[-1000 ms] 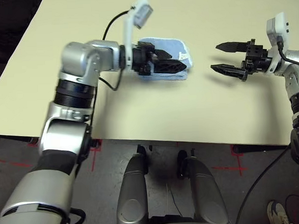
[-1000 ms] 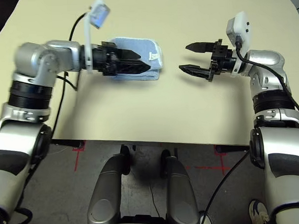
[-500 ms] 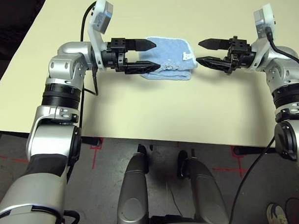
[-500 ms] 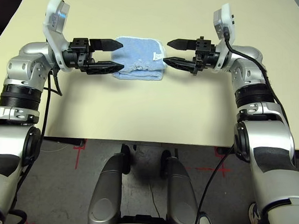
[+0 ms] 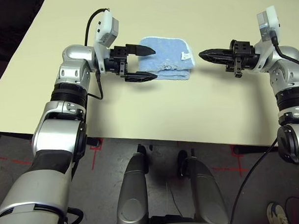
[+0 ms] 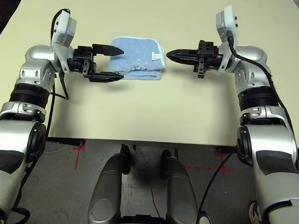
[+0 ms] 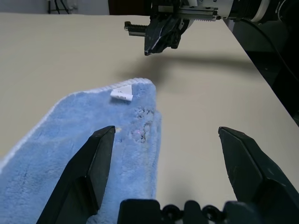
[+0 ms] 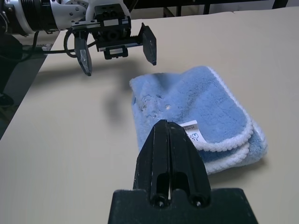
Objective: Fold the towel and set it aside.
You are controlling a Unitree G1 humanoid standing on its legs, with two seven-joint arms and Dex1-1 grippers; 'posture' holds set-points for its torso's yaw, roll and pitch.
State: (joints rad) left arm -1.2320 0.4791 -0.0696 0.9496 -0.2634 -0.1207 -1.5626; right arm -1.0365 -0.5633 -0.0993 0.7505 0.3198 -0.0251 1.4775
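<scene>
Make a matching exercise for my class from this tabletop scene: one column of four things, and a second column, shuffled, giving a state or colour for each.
Column one:
1. towel
2. left gripper
3. right gripper
4. table

Column two:
A. pale yellow, bare in front of the cloth
B. fingers shut together, holding nothing
C. light blue, folded, lying flat
D. fingers spread wide, holding nothing

Right pairs: 1-C, 2-D, 3-B, 4-A
</scene>
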